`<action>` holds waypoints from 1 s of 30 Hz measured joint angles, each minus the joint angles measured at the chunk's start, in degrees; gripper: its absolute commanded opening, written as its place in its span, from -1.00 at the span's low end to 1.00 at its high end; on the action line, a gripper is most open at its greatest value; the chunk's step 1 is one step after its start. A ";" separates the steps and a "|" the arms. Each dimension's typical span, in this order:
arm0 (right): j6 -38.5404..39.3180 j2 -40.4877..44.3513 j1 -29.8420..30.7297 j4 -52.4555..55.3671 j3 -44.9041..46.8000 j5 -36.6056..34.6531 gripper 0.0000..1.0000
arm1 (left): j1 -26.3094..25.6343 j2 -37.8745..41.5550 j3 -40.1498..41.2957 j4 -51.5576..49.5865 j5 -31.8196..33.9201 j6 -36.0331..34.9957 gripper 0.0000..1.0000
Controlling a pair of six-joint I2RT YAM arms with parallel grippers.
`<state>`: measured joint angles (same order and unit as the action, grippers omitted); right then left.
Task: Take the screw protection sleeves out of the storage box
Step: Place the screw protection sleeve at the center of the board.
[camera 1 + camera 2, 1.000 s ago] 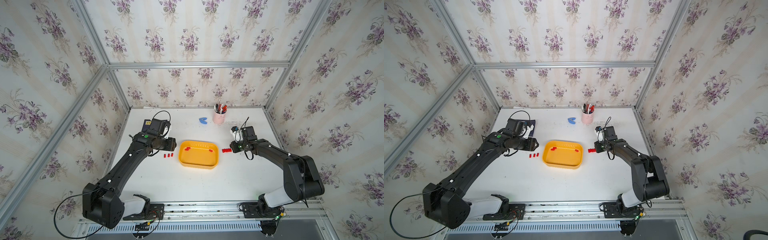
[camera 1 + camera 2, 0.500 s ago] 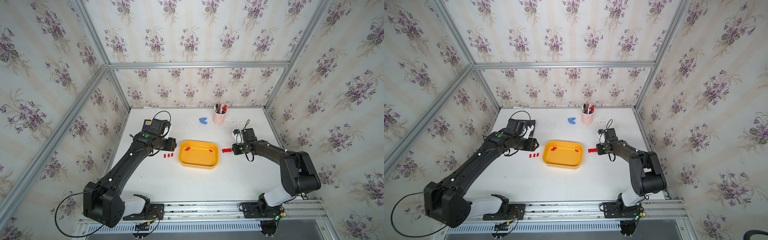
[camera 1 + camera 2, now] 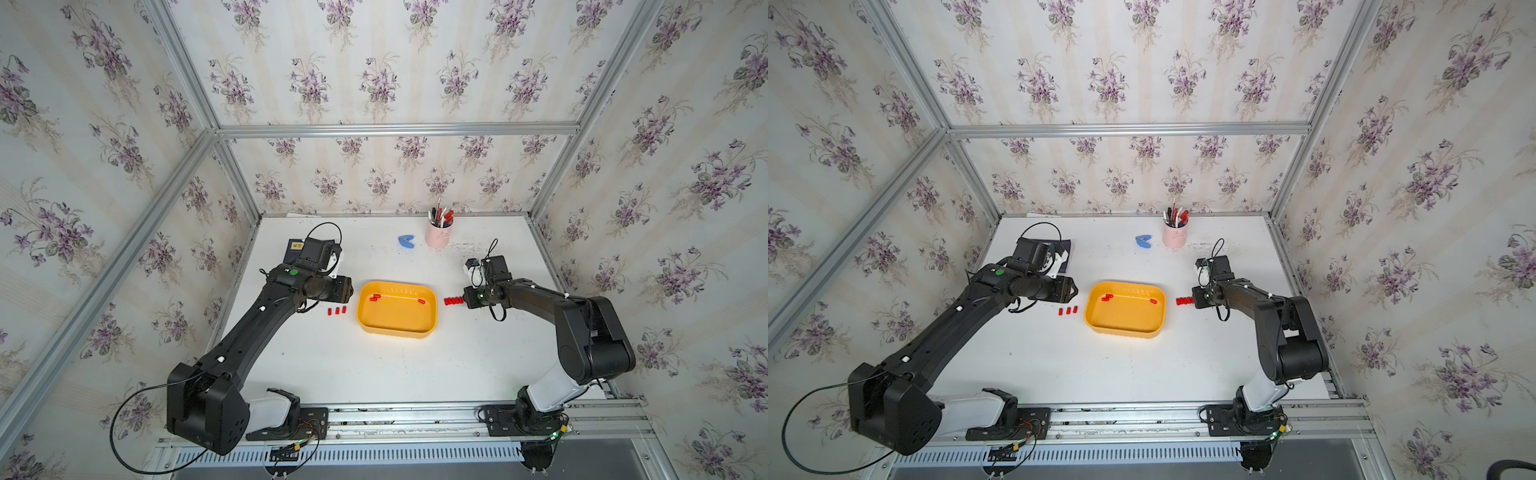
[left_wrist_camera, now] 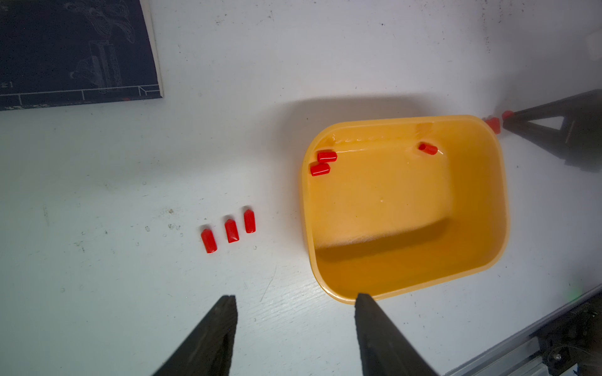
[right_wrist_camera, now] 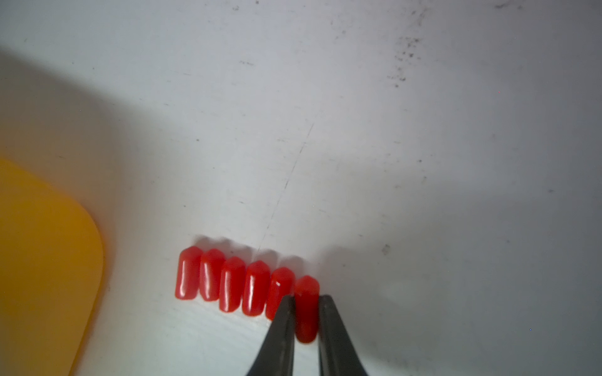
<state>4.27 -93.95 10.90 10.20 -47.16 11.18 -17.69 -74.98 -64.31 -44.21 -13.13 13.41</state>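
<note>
The storage box is a yellow-orange tray mid-table. Three red screw protection sleeves lie inside it by the far wall. Three more sleeves lie on the table left of the box. A tight row of several sleeves lies to its right. My right gripper is low at the outer end of that row, shut on the end sleeve, which rests against its neighbour. My left gripper hovers open and empty left of the box.
A pink cup of pens and a small blue object stand at the back. A dark booklet lies at the back left under my left wrist. The metal rail runs along the front edge.
My right arm has come down and in toward the outer end of the right-hand row, with the sleeve between its fingers. The left arm has not moved.
</note>
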 measured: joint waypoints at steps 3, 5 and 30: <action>0.00 -0.33 -0.04 0.02 -0.15 -0.02 -0.60 | 0.00 0.00 0.00 0.00 0.00 0.00 0.25; 0.02 -0.33 -0.07 -0.04 -0.20 -0.02 -0.57 | 0.00 0.00 0.00 -0.02 0.00 0.00 0.25; -0.22 6.71 -0.79 2.93 -2.36 0.31 -0.51 | -0.37 0.33 -0.17 -0.20 -0.68 0.04 0.24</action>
<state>4.05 -87.24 10.11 13.13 -49.52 11.49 -18.06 -74.65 -64.49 -44.40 -13.80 13.45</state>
